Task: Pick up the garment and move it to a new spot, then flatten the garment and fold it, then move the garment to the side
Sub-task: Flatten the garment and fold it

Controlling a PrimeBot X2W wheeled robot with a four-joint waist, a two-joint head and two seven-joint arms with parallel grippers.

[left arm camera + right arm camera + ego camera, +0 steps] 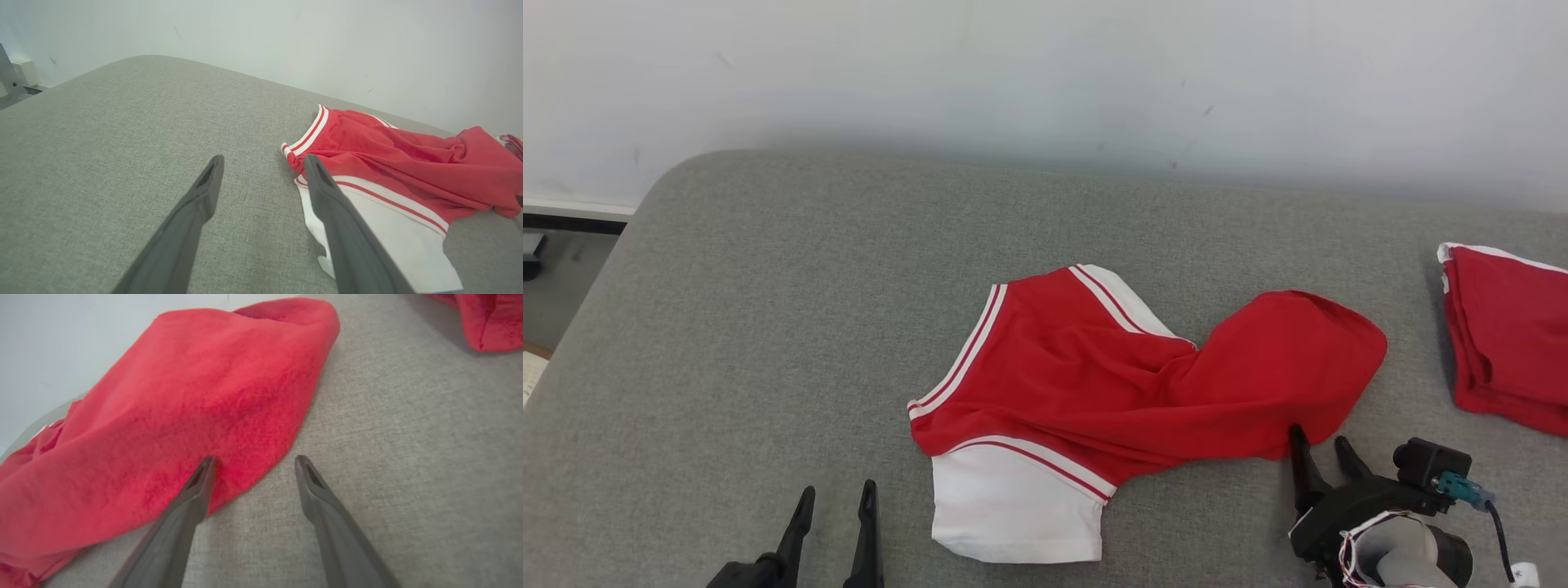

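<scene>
A red garment [1127, 376] with white panels and striped trim lies crumpled in the middle of the grey padded surface [768, 327]. My left gripper [837, 498] stands open near the front edge, left of the garment's white lower panel; in the left wrist view the garment [388, 163] lies just right of the open fingers [263, 161]. My right gripper [1321, 441] is open at the garment's lower right edge. In the right wrist view the left fingertip touches the red cloth [204, 396] while the other finger [310, 477] is over bare surface.
A second red garment [1507, 335], folded, lies at the right edge of the surface, also seen as the red bundle [486, 318] in the right wrist view. A pale wall [1045, 73] runs behind. The surface's rounded corner and a gap to the floor are at far left [572, 245].
</scene>
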